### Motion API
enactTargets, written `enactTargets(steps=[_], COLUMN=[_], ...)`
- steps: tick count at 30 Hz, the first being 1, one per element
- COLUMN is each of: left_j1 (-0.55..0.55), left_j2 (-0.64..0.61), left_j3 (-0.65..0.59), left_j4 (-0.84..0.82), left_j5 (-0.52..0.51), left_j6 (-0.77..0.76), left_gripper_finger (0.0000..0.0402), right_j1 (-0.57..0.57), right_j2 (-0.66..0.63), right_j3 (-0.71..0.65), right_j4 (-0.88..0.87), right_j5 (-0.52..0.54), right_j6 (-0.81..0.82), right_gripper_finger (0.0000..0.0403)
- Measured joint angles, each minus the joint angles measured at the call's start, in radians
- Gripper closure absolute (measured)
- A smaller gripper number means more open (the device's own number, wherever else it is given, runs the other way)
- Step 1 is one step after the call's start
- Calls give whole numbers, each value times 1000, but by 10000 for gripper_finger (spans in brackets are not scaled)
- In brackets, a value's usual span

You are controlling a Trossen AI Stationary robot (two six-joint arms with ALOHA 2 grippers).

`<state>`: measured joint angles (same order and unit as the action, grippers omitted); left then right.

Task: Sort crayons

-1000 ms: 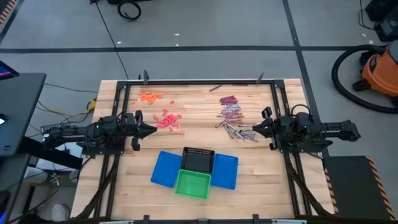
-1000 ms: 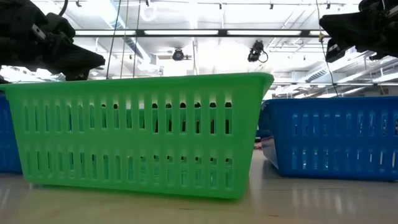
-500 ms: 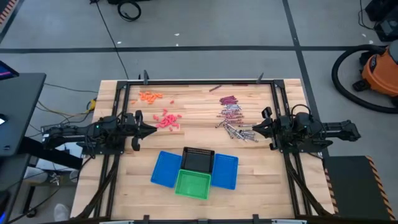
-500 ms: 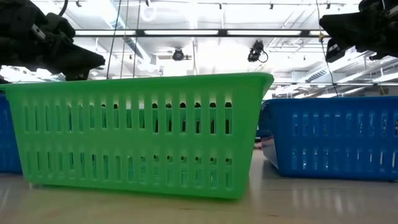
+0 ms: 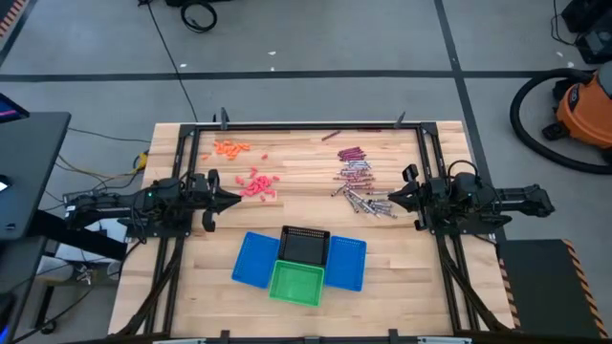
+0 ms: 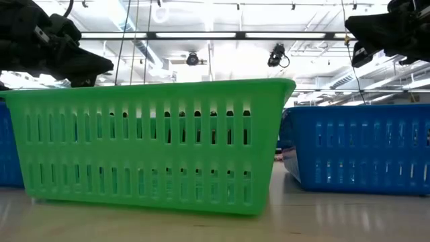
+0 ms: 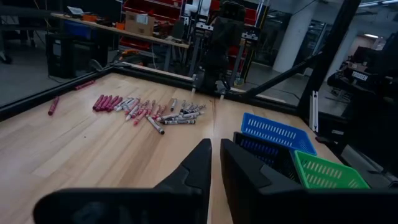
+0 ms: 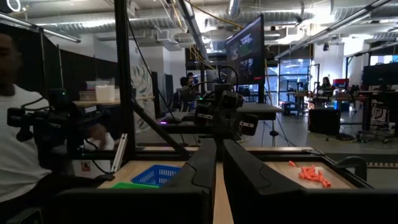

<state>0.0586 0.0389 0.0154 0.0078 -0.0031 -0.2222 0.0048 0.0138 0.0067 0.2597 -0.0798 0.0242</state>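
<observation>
Desk: wooden, framed in black rails; crayons, maroon and grey, heaped at the far right, pink and orange heaps at far left; green basket, black basket and two blue baskets clustered near front centre; left gripper beside the pink heap, jaws closed, empty; right gripper by the grey crayons, jaws nearly closed, empty.

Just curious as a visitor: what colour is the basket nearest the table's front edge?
Green; the green basket shows best in the low view.
</observation>
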Motion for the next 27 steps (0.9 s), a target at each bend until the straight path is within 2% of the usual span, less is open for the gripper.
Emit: enactTargets(steps=[15, 18, 21, 27], left_j1=[0, 0, 0, 13], left_j2=[0, 0, 1, 0], left_j3=[0, 0, 0, 0], left_j4=[0, 1, 41, 210], left_j5=[0, 0, -12, -144], left_j6=[0, -11, -64, -9], left_gripper_finger=[356, 356, 356, 356], right_j1=[0, -1, -2, -2], right_j2=[0, 0, 1, 0], right_j3=[0, 0, 0, 0], right_j4=[0, 11, 100, 328], right_j5=[0, 21, 72, 152], right_j6=[-2, -86, -192, -183], right_gripper_finger=[368, 368, 368, 368])
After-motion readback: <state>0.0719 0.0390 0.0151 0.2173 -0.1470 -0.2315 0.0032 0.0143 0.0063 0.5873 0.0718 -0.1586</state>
